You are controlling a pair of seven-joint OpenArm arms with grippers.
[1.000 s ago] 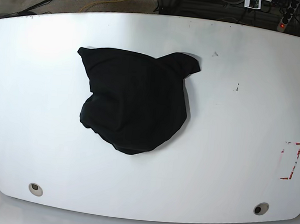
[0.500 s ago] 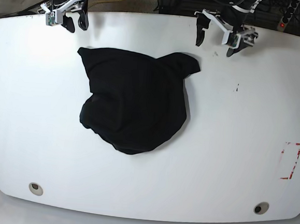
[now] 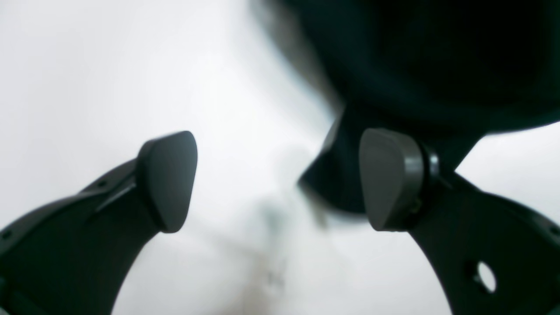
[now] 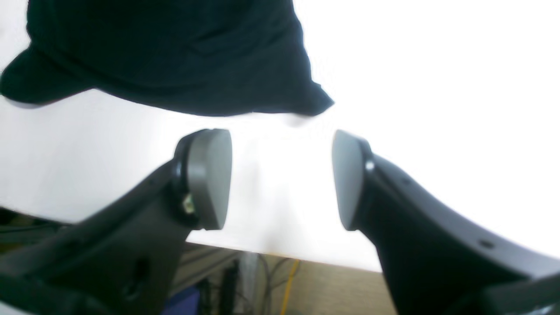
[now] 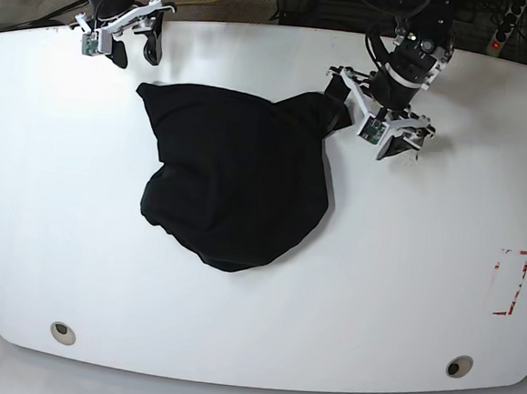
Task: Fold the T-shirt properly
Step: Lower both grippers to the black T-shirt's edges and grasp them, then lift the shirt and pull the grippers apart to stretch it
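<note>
Left claw (image 5: 377, 115): jaws spread wide, nothing between them. It sits well above the bench beside the shirt's far right corner. In the left wrist view one pad (image 3: 389, 177) stands just in front of a black cloth edge; whether they touch cannot be told, the view being blurred.

Right claw (image 5: 120, 47): jaws spread, nothing held. It stands near the far edge of the bench, just beyond the shirt's far left corner and apart from the cloth.

T-shirt (image 5: 233, 181): black, crumpled in a rounded heap, left of centre on the bench.

Bench (image 5: 422, 264): white, glossy; two round holes near the front edge, red tape marks (image 5: 510, 283) at right.

Room: cables and dark gear behind the bench.
</note>
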